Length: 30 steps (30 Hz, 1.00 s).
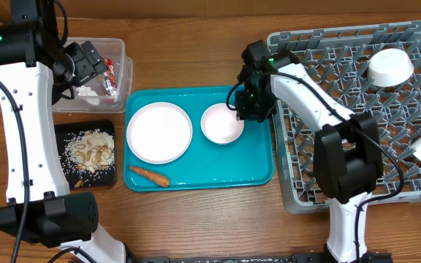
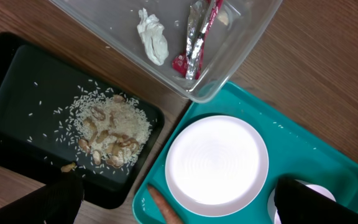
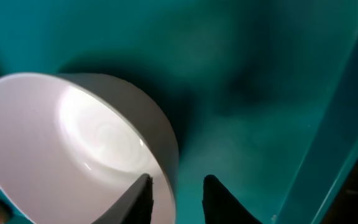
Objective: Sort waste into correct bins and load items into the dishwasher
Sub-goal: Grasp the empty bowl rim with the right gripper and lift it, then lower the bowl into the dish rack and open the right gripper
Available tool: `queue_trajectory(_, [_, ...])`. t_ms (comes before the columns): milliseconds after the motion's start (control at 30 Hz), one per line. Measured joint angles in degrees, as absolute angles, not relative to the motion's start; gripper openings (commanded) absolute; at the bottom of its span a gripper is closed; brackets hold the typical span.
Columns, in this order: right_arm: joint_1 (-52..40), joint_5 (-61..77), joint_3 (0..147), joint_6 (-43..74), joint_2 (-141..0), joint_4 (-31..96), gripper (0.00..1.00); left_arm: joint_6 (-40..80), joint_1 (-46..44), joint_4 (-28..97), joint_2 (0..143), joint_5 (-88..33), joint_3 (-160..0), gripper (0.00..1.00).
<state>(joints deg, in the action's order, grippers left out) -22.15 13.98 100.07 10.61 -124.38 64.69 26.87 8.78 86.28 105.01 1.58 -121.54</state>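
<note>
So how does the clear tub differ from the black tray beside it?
The clear tub is see-through with tall walls; the black tray is opaque and shallow. The tub holds a white tissue and a red-and-silver wrapper; the tray holds rice scraps. Both are rectangular and stand beside the teal tray.

The wooden table (image 1: 196, 44) holds a clear tub (image 1: 128, 73), black tray (image 1: 61, 179), teal tray (image 1: 254, 161) and grey rack (image 1: 386, 109).

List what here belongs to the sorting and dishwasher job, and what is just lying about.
Job: round white plate, small white bowl, orange carrot, beige rice scraps, crumpled white tissue, red-and-silver wrapper, clear plastic tub, shallow black tray, grey pegged dish rack, teal plastic tray.
Lying about: wooden table.
</note>
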Motion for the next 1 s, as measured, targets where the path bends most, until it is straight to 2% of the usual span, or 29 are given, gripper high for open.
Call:
queue_trajectory(67, [-22.15, 13.91, 99.31, 10.70, -124.44, 64.34, 0.19, 26.89, 8.78, 86.28, 105.01, 1.58, -121.54, 1.00])
queue_trajectory(167, [-22.15, 13.93, 98.65, 10.76, -124.46, 64.53, 0.04, 26.89, 8.78, 86.28, 105.01, 1.58, -121.54, 1.00])
queue_trajectory(433, [-21.98, 13.52, 100.73, 10.66, -124.51, 69.34, 0.04, 26.89, 8.78, 86.21, 105.01, 1.58, -121.54, 1.00])
queue_trajectory(633, [-20.18, 10.66, 115.02, 10.09, -124.05, 74.48, 0.04, 26.87, 8.78, 86.21, 105.01, 1.58, -121.54, 1.00])
queue_trajectory(800, [-17.50, -2.72, 124.49, 9.69, -119.04, 74.37, 0.04, 26.87, 8.78, 85.80, 105.01, 1.61, -121.54, 1.00])
queue_trajectory(1000, [-13.39, -31.99, 126.50, 14.39, -113.60, 72.49, 0.04, 26.87, 8.78, 84.66, 105.01, 2.00, -121.54, 1.00])
